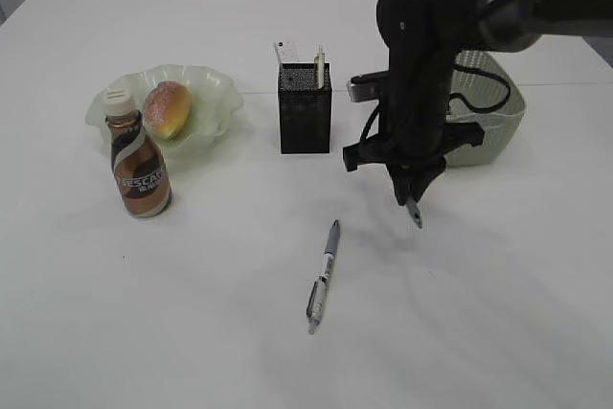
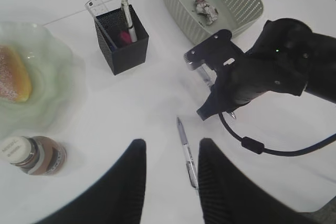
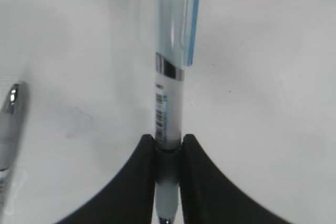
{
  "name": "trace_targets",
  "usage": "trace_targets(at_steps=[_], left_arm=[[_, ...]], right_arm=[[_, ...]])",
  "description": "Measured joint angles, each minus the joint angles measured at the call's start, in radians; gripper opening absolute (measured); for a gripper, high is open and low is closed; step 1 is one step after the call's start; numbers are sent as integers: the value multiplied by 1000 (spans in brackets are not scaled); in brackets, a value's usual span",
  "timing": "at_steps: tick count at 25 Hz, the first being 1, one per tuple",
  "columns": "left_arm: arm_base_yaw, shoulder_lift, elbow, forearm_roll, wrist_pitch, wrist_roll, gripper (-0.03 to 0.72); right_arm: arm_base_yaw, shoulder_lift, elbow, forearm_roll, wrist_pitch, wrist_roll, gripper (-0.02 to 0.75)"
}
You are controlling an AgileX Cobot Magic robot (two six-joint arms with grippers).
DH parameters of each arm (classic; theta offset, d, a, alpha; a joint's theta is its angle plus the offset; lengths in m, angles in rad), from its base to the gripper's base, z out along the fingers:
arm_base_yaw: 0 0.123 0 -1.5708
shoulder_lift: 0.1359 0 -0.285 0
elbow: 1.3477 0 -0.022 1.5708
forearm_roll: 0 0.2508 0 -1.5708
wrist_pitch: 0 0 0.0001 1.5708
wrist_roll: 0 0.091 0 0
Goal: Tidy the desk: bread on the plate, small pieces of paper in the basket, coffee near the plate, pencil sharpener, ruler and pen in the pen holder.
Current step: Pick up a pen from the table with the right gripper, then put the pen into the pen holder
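Gripping a clear pen, the right fingers hover at 2 o'clock of another pen; left fingers spread empty.

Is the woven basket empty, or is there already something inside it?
Not empty. The pale green woven plastic basket holds one crumpled piece of paper, seen in the left wrist view.

coffee bottle label — "NESCAFÉ"
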Motion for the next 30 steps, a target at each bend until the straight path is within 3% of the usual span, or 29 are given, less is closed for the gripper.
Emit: trace_targets(at_steps=[12,17,21,30], left_arm=[[0,0,0,0,0,-9,246],[0,0,0,0,0,-11,246],[0,0,0,0,0,-11,246],[0,0,0,0,0,-11,245]], right_arm=[[3,-213,0,-11,-250,-113,119],[3,-312,22,-103,-381,-118,119],[3,-403,148,-170,-604,-118,119],[3,-493,474,-201,-1167,-118,119]])
